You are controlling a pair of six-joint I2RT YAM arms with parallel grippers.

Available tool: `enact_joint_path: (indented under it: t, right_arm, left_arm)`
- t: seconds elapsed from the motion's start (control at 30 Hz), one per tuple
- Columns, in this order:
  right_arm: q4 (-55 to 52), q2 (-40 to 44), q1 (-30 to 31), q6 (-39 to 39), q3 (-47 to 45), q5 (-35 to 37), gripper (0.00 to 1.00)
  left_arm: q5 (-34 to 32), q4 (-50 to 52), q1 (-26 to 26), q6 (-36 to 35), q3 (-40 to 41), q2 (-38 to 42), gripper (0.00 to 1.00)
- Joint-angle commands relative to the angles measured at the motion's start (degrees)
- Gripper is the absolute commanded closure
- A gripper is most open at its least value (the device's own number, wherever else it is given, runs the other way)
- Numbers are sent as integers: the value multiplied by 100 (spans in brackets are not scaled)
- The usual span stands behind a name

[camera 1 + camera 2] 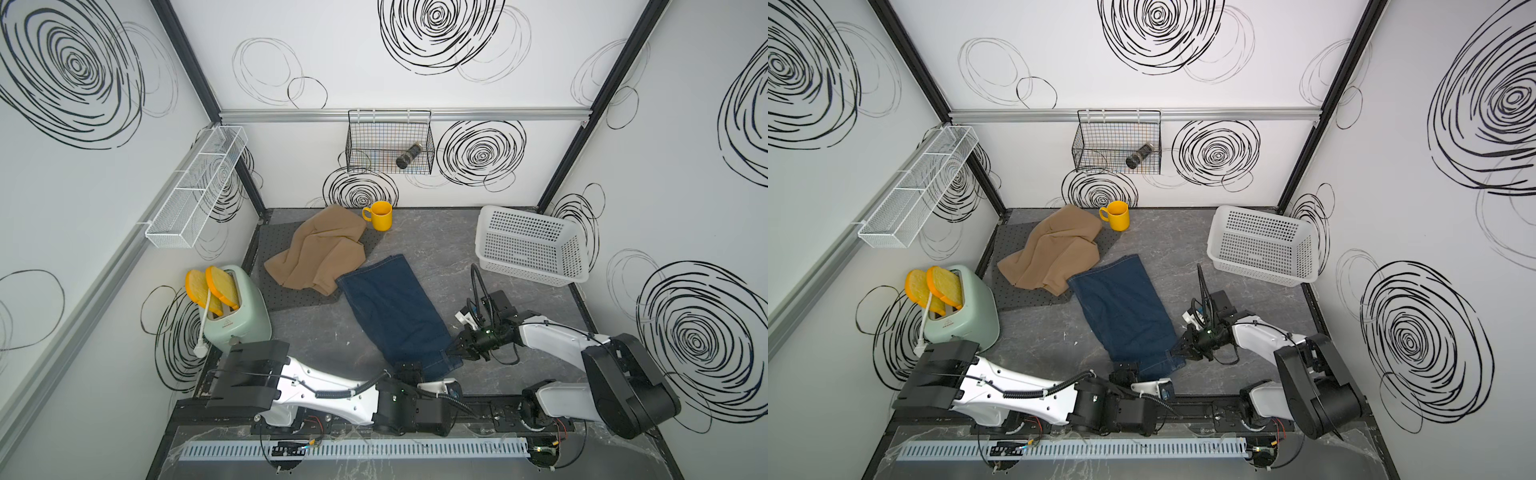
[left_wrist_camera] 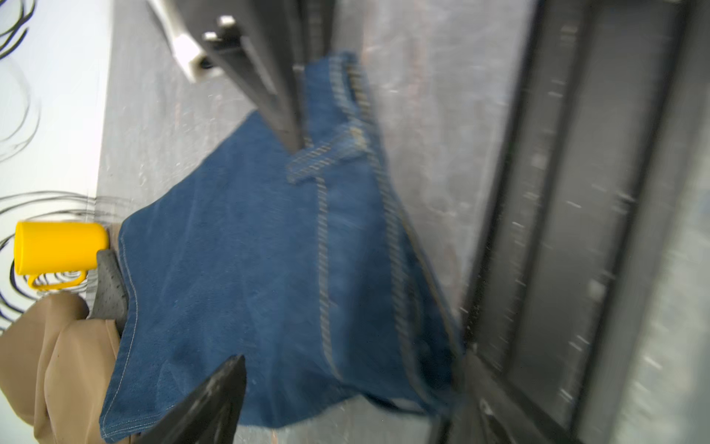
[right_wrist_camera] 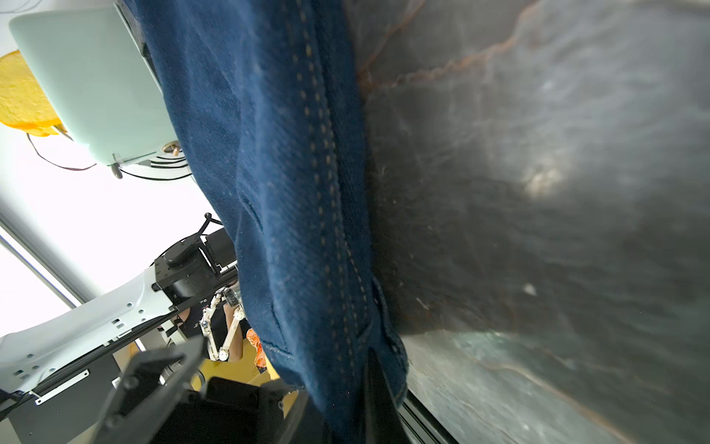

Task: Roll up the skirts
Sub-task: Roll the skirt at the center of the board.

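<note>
The dark blue denim skirt (image 1: 395, 307) (image 1: 1125, 307) lies flat mid-table, its stitched waistband toward the front. My right gripper (image 1: 451, 351) (image 3: 357, 384) is shut on the waistband's right corner, the cloth draped over one finger. My left gripper (image 1: 409, 370) (image 2: 357, 411) stands open at the near edge of the denim skirt (image 2: 249, 250), with the waistband between its spread fingers (image 2: 219, 399) and nothing gripped. The tan-brown skirt (image 1: 320, 253) lies crumpled at the back left on top of the dark grey dotted skirt (image 1: 291, 301).
A yellow mug (image 1: 380, 216) stands to the right of the tan skirt. A white plastic basket (image 1: 528, 245) sits at the back right. A green toaster (image 1: 235, 316) with toast stands at the left. A black wire basket (image 1: 388, 141) hangs on the back wall.
</note>
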State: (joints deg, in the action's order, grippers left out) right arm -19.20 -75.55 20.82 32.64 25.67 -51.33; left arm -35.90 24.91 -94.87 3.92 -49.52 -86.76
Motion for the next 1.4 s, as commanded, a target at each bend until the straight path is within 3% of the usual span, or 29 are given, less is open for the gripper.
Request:
enact_joint_path:
  t: [0.0, 0.2, 0.33, 0.57, 0.73, 0.77, 0.83, 0.93, 1.07, 1.17, 1.27, 1.37]
  right_arm:
    - [-214, 115, -121, -302, 87, -166, 89]
    - [-251, 153, -152, -356, 81, -133, 90]
    - [-193, 251, -255, -301, 34, -181, 90]
    - [-176, 278, -307, -312, -42, -256, 89]
    - [-205, 254, -310, -329, -3, -214, 88]
    - [-194, 251, -322, -316, -1, -185, 87]
    - [-187, 245, -363, -290, 8, -134, 84]
    - [-125, 254, -542, -177, 17, 1, 75]
    - [67, 462, -750, 74, 65, 254, 56]
    - [294, 639, -755, 204, 40, 423, 42]
    - [251, 783, -740, 230, 17, 813, 31]
    - [273, 1095, -605, 191, -4, 1352, 27]
  left_arm:
    - [-145, 376, -270, 30, -140, 183, 6]
    - [-437, 424, 15, -188, -242, -455, 3]
    - [-835, -152, 285, -580, -162, -812, 2]
    - [-1320, -1397, 533, -1399, 70, -1030, 11]
    - [-1490, -2009, 464, -1742, 248, -1100, 44]
    - [-1517, -2097, 419, -1771, 289, -1061, 57]
    - [-1691, -2273, 220, -1801, 384, -957, 100]
    - [-1693, -2194, -85, -1501, 414, -727, 100]
    - [-1284, -1996, -207, -580, 489, -207, 100]
    - [-682, -1996, -19, 160, 616, 290, 100]
    - [363, -2029, 521, 949, 760, 941, 100]
    - [1476, -2270, 1215, 1492, 1070, 1594, 100]
